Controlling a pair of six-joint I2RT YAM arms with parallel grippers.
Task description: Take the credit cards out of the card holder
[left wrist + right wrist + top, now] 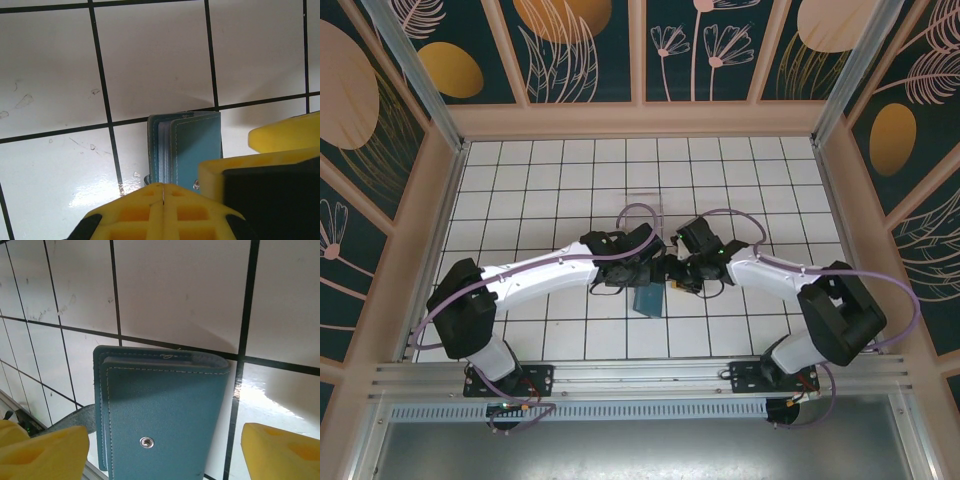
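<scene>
The card holder point(165, 410) stands on edge above the white tiled table point(560, 180), between the two wrists, fold at the side and covers closed together.

1. Left gripper point(162, 192): jaws fully closed on the card holder's lower edge. The clamped part is hidden behind the yellow fingers point(135, 215).
2. Right gripper point(162, 450): jaws spread wide, one yellow finger point(42, 450) on each side of the card holder, neither touching it.
3. A metal snap stud point(146, 442) sits low on the cover facing the right wrist camera.
4. A clear box point(645, 200) lies on the table beyond the card holder, well apart from it.
5. From above, both wrists cover most of the card holder.
6. Credit cards: pale layered edges point(162, 137) show between the covers. Whether these are cards or sleeves cannot be told.
</scene>
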